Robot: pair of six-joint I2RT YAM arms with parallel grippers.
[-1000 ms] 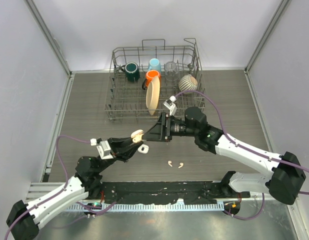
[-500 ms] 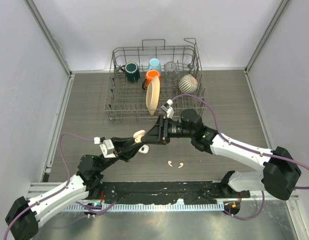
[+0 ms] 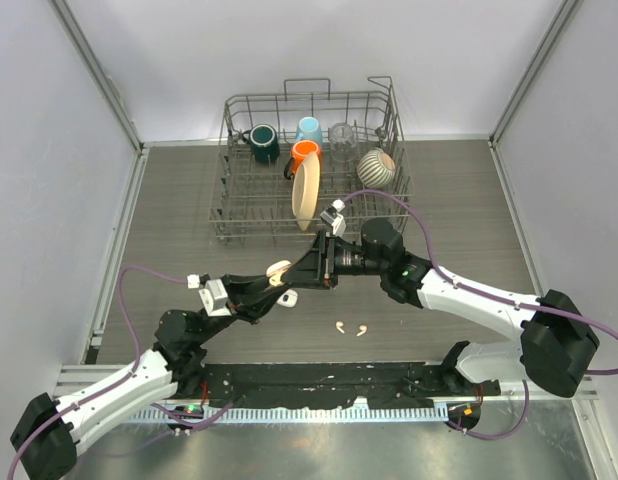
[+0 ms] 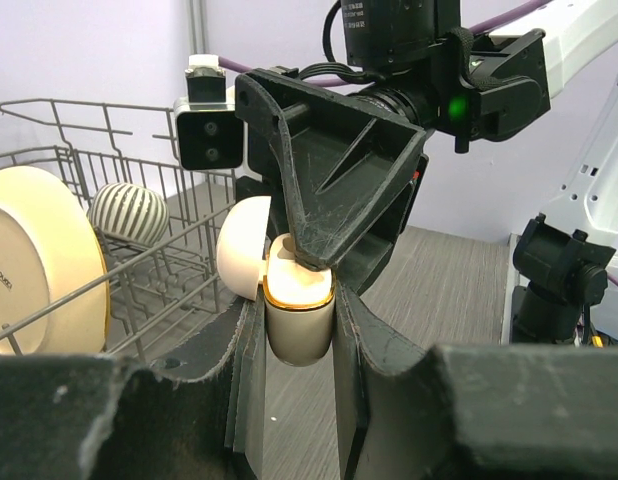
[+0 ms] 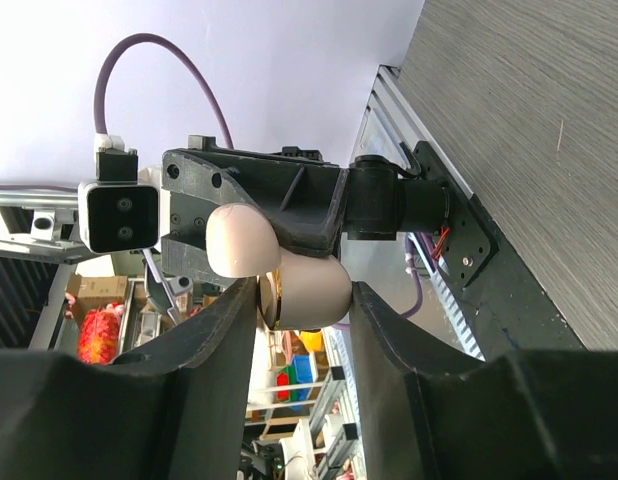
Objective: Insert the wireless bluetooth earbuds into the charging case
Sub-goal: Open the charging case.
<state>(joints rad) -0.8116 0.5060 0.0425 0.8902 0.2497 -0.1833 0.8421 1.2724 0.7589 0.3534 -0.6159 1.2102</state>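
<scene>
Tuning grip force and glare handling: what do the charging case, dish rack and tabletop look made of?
Charging case: probably smooth cream plastic with a satin sheen and a thin gold-coloured rim at the opening.
Dish rack: thin grey wire, likely coated metal.
Table: dark grey and matte; the streaked grain suggests wood-look laminate.

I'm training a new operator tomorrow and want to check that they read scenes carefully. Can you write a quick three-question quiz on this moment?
1. True or false: the charging case has its lid shut.
2. How many earbuds lie loose on the table?
3. The left gripper holds: A an earbud, B the charging case, C nothing.

Key: 1 false, the lid is open; 2 two; 3 B.
</scene>
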